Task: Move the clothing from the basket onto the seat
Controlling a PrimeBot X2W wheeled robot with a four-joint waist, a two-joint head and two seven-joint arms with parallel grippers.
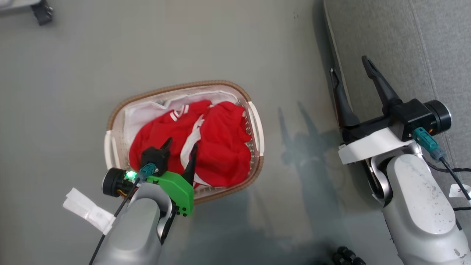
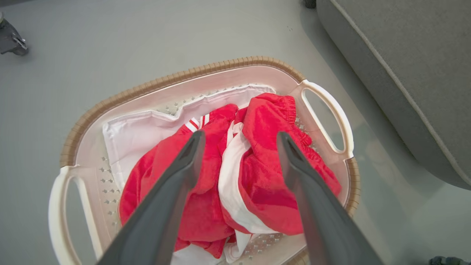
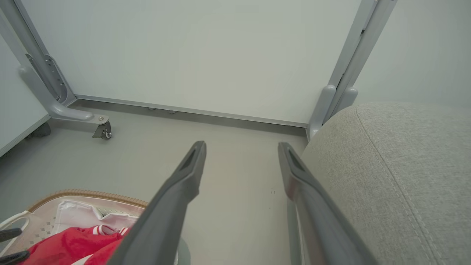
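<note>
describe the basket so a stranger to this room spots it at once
Start at the big grey seat along the right of the head view; on the smooth grey floor to its left stands the basket. It is oval, white perforated plastic with two side handles. Its brown woven rim and the bright red clothing inside set it apart.

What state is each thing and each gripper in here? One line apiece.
clothing: crumpled, inside the basket
basket: upright on the floor
seat: no clothing on the part shown
left gripper: open, over the clothing
right gripper: open, holding nothing
</note>
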